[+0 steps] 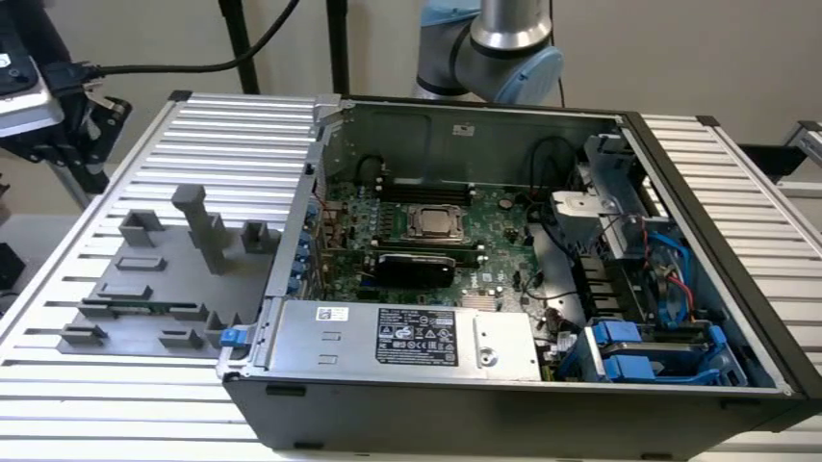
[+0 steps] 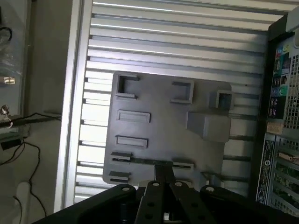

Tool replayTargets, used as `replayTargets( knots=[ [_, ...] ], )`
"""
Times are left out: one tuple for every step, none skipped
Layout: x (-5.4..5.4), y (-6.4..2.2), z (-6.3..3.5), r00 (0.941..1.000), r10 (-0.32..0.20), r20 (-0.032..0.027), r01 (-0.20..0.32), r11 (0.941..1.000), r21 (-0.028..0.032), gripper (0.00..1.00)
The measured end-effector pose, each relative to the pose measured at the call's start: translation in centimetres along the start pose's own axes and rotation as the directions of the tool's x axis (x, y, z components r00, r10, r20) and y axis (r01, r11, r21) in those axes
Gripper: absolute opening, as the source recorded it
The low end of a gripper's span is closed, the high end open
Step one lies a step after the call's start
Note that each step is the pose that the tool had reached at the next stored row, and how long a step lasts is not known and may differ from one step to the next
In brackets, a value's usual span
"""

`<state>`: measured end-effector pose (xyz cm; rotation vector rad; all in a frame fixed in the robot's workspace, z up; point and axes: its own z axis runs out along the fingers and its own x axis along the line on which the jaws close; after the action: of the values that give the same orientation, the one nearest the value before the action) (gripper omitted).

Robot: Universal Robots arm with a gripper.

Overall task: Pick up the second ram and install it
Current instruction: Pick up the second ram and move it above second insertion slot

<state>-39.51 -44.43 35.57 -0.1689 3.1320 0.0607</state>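
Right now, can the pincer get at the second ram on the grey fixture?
Probably yes: the second ram lies uncovered in the grey fixture, and the pincer lines up with it in the wrist view, nothing between them.

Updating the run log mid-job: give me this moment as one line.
gripper: over grey fixture plate, nearest second ram | second ram: lying on plate, not lifted | PC case: open

ribbed metal counter (image 1: 231,125) underneath | grey fixture plate (image 1: 167,279) on the exterior view's left | open computer case (image 1: 514,404) beside it, right | inside: green motherboard (image 1: 501,217), CPU socket (image 1: 437,223), labelled power supply (image 1: 385,337) near, blue drive bays (image 1: 642,351) near right
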Motion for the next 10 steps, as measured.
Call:
replayTargets(
  knots=[
    [0.0, 0.0, 0.06, 0.9999, -0.017, -0.0006, 0.017, 0.9999, -0.0001, 0.0],
    [0.0, -0.01, 0.14, 0.9994, -0.035, -0.0014, 0.035, 0.9994, -0.0003, 0.0],
    [0.0, -0.01, 0.21, 0.9986, -0.053, -0.0021, 0.053, 0.9986, -0.0004, 0.0],
    [0.0, -0.01, 0.29, 0.9974, -0.072, -0.0028, 0.072, 0.9974, -0.0005, 0.0],
    [0.0, -0.01, 0.37, 0.9959, -0.091, -0.0035, 0.091, 0.9959, -0.0007, 0.0],
    [0.0, -0.02, 0.45, 0.9941, -0.109, -0.0042, 0.109, 0.9941, -0.0009, 0.0],
    [0.0, -0.02, 0.53, 0.9919, -0.127, -0.0049, 0.127, 0.9919, -0.0011, 0.0],
    [0.0, -0.02, 0.61, 0.9894, -0.145, -0.0055, 0.145, 0.9894, -0.0013, 0.0],
    [0.0, -0.03, 0.68, 0.9866, -0.163, -0.0062, 0.163, 0.9866, -0.0016, 0.0],
    [0.0, -0.03, 0.76, 0.9834, -0.181, -0.0069, 0.181, 0.9834, -0.0018, 0.0]
  ],
)
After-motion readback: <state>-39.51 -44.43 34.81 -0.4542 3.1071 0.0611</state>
